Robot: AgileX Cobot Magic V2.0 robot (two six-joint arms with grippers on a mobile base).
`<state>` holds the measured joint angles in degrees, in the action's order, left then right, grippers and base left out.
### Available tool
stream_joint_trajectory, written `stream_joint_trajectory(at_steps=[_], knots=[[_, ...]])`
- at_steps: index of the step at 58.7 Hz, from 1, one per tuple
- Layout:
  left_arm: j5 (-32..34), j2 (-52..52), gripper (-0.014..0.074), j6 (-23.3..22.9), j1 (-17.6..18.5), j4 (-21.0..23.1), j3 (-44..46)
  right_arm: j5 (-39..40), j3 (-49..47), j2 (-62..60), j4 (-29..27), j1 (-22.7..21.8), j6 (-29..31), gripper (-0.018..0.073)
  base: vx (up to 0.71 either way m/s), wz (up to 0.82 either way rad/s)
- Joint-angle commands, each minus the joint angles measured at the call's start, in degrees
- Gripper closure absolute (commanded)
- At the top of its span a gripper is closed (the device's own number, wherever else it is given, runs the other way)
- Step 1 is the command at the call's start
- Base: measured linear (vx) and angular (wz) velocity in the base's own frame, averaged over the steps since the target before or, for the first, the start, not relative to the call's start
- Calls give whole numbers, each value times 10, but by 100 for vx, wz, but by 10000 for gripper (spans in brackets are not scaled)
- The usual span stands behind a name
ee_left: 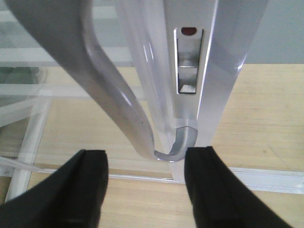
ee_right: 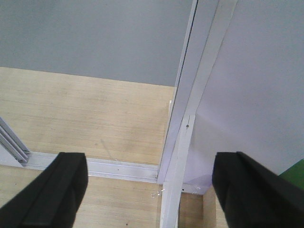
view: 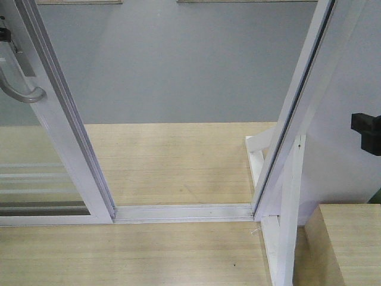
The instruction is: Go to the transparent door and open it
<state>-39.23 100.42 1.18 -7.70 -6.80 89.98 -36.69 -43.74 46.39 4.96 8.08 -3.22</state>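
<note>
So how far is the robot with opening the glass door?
Mostly done: the glass door stands slid left, leaving a wide gap over the floor track. In hand: nothing; the open left gripper is clear of the grey handle. The right gripper is open, idle. Left: letting go.

A: How much of the transparent door (view: 41, 149) shows in the front view?
B: Only its right stile, bottom rail and part of the glass; the left and top are cut off, and the handle (view: 21, 92) runs off the left edge.
A: And the black block (view: 366, 132) at right?
B: Cropped; can't tell what it is.
</note>
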Motion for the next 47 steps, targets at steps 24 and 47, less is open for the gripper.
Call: stream_joint_trajectory(at_steps=[24, 47], knots=[[-83, -249, 75, 0, 3, 28, 19, 39, -16, -3, 5, -3, 7, -32, 0, 0], [-13, -458, 176, 166, 3, 211, -167, 41, -16, -3, 3, -3, 7, -32, 0, 0]])
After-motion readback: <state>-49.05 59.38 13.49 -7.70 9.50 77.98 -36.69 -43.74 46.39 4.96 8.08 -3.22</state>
